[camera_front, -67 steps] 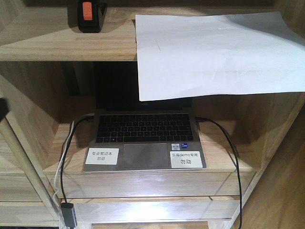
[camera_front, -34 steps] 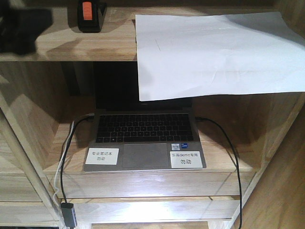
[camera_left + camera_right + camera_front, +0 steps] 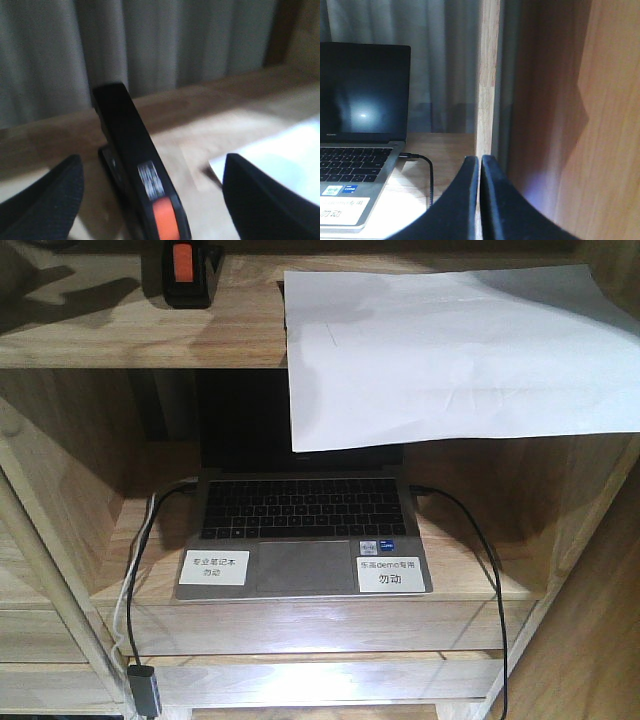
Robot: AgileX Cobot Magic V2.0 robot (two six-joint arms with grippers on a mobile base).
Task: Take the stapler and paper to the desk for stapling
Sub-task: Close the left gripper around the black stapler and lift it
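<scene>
The left gripper (image 3: 155, 200) has its jaws spread, framing the stapler (image 3: 140, 170); it looks best to centre before closing; the right gripper (image 3: 480, 200) has its jaws pressed together.

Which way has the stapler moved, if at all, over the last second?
No. The stapler keeps the same gap from the paper beside it on the shelf.
</scene>
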